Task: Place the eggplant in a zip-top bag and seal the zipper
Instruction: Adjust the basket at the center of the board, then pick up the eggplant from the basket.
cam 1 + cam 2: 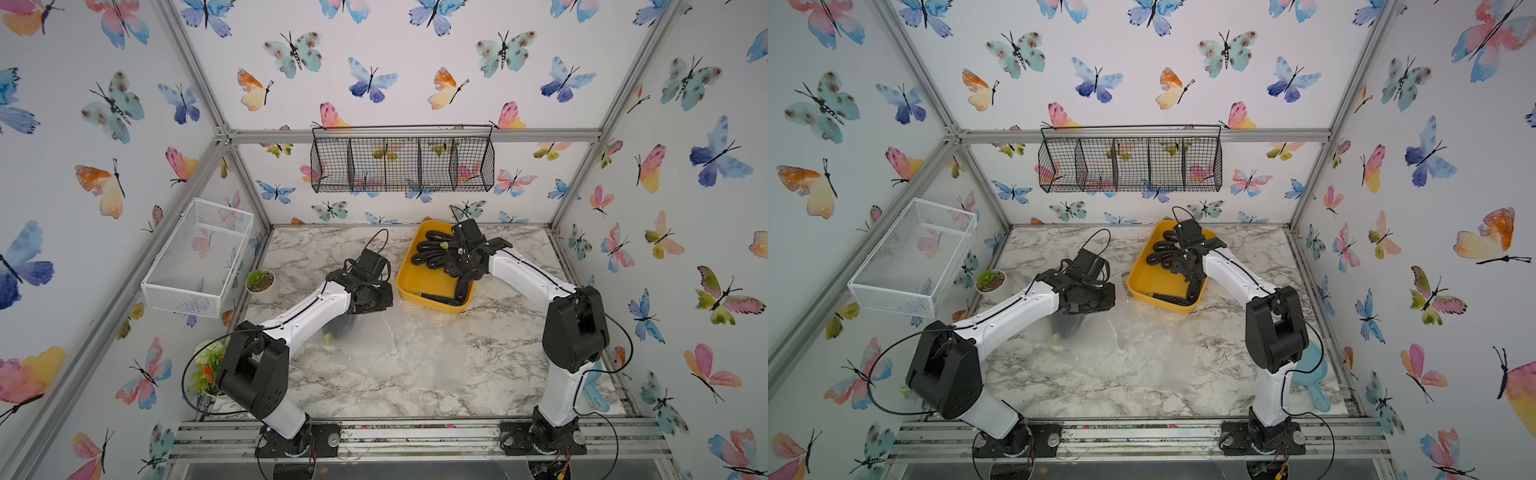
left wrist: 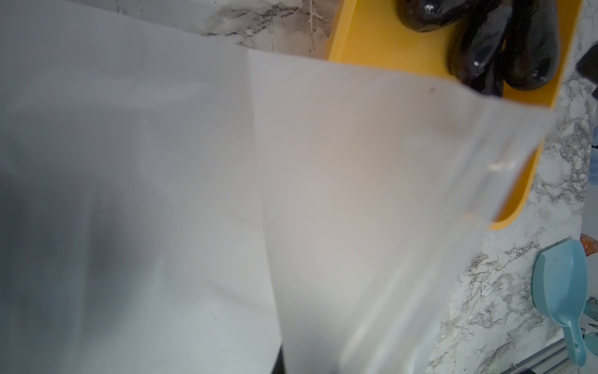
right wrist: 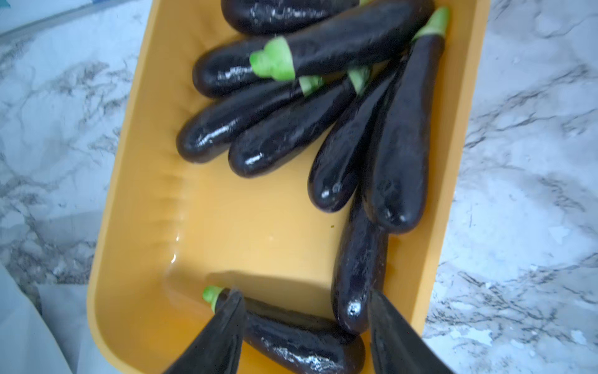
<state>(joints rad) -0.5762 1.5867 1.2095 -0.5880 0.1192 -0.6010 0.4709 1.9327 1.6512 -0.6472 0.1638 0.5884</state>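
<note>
My left end effector (image 1: 371,297), clenched on bag (image 2: 323,194) beside tray (image 3: 136,194), likely holds it open; right end effector (image 3: 304,293), released, straddles eggplant (image 3: 301,343).

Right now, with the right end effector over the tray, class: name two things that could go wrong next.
1. The open right end effector straddles one eggplant that seems to touch a neighbouring eggplant; closing may shove or catch both.
2. The bag, pinched by the left end effector, hangs limp beside the yellow tray; its mouth may be too slack to take the eggplant.
</note>
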